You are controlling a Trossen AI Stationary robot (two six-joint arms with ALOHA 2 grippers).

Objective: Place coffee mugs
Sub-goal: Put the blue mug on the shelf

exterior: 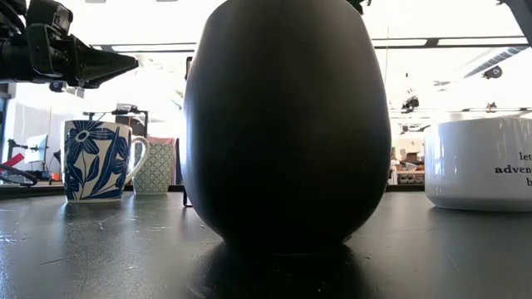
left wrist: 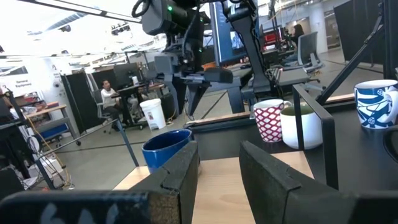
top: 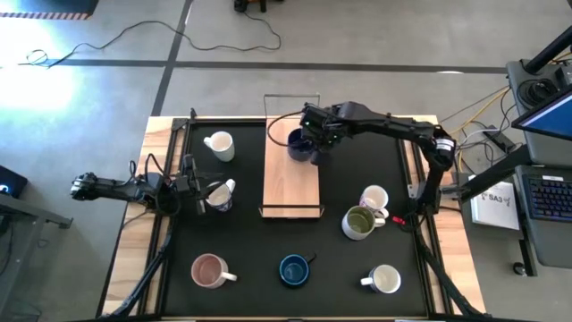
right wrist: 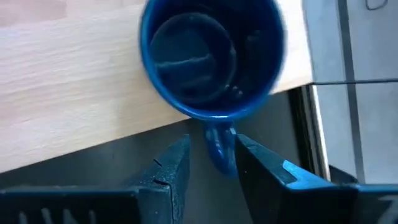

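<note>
A: High view, my count: eight mugs. Glossy dark blue ceramic mug (top: 300,146) on the pale wooden tray (top: 291,192), far corner; right gripper (top: 315,136) over it. On the black mat: two cream, one olive green, one red-and-white, one pink-lined, one dark blue, one patterned at the left gripper (top: 198,190).

B: Low view?

A: White mug (exterior: 482,162) reads "adven", partly cut off.

B: Wrists?

A: Left fingers (left wrist: 177,171) parted, holding nothing. Right fingers (right wrist: 171,165) straddle the blue handle with gaps showing.
</note>
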